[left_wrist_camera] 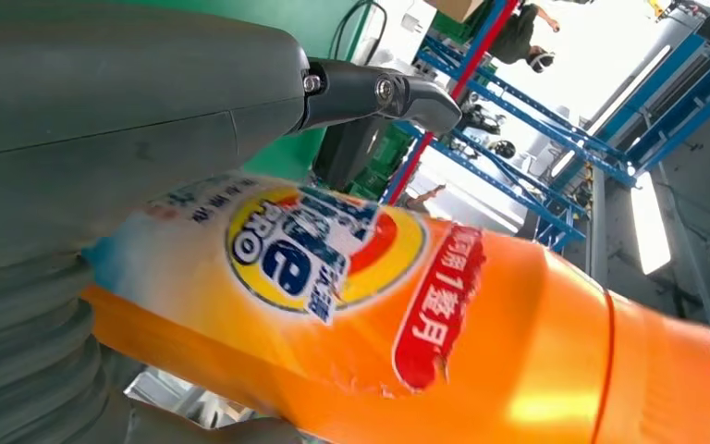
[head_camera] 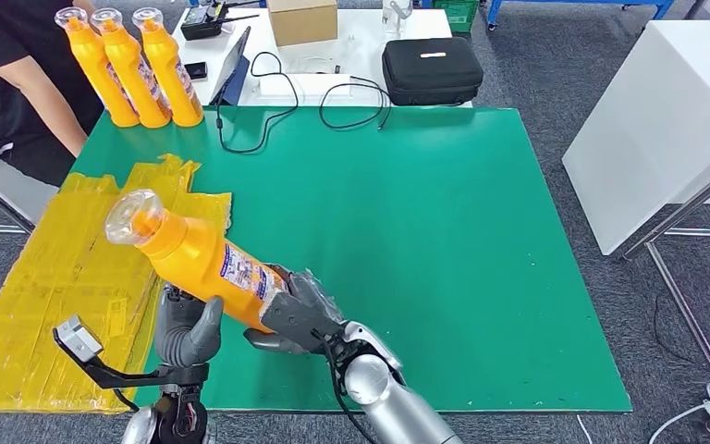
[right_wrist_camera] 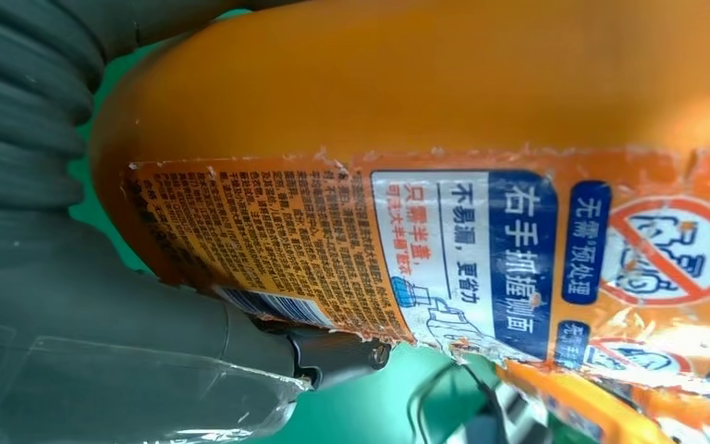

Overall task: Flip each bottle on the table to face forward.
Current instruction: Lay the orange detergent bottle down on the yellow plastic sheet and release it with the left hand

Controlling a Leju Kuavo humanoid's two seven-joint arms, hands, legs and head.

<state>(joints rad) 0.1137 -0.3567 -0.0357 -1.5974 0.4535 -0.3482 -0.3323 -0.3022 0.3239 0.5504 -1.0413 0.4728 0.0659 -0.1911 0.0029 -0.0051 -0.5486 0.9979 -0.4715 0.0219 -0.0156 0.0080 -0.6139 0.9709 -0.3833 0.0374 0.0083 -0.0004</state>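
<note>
An orange detergent bottle [head_camera: 199, 259] hangs tilted over the near left of the green table [head_camera: 444, 240], its clear cap [head_camera: 135, 217] pointing up and left. My right hand [head_camera: 300, 313] grips its base, and the right wrist view has the bottle's back label [right_wrist_camera: 425, 250] beside that hand's thumb [right_wrist_camera: 148, 370]. My left hand [head_camera: 188, 328] holds the bottle from beneath at its middle. The left wrist view has the front label [left_wrist_camera: 324, 254] lying under the thumb [left_wrist_camera: 148, 83]. Three more orange bottles [head_camera: 131, 69] stand upright at the table's far left corner.
Flattened yellow cardboard [head_camera: 65, 277] covers the table's left side. A person in black [head_camera: 9, 74] stands at the far left, by the three bottles. Behind the green table a white table holds a black case [head_camera: 432, 69], a cardboard box [head_camera: 302, 20] and cables [head_camera: 333, 102].
</note>
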